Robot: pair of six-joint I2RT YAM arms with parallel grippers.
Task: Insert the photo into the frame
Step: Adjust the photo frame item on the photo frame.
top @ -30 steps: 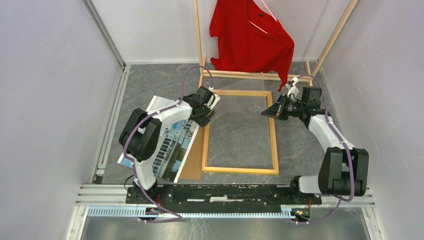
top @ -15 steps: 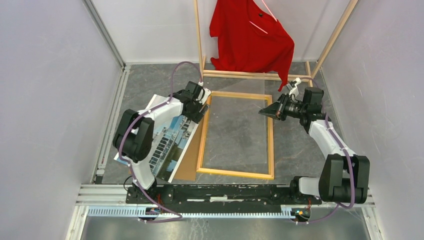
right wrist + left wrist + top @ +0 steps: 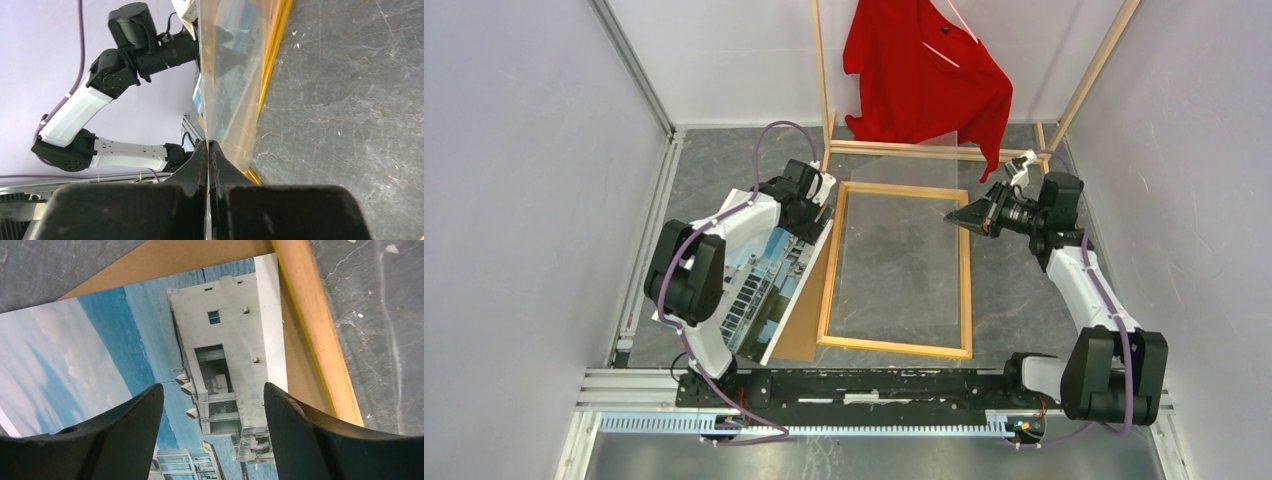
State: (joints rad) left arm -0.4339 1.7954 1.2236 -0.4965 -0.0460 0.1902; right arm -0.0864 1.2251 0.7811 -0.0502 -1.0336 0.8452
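The photo [image 3: 764, 285], a print of a white building against blue sky, lies face up on a brown backing board [image 3: 805, 328] at the left. My left gripper [image 3: 809, 205] hovers open over the photo's [image 3: 215, 340] far corner, its jaws [image 3: 214, 395] wide apart with nothing between them. The frame [image 3: 828, 275] lies on the floor with its wood back up, its left rail [image 3: 320, 340] beside the photo and its yellow edge [image 3: 274, 45] showing in the right wrist view. My right gripper [image 3: 959, 215] is shut [image 3: 207, 147] on the edge of a clear sheet [image 3: 235, 75], tilted up over the frame.
A wooden rack [image 3: 924, 150] with a red shirt [image 3: 924, 70] stands just behind the frame. Grey walls close in on both sides. The metal rail [image 3: 874, 385] carrying the arm bases runs along the near edge.
My left gripper has moved left and back, off the frame's corner and over the photo. The frame has slid a little left. My right arm has risen, still gripping the clear sheet.
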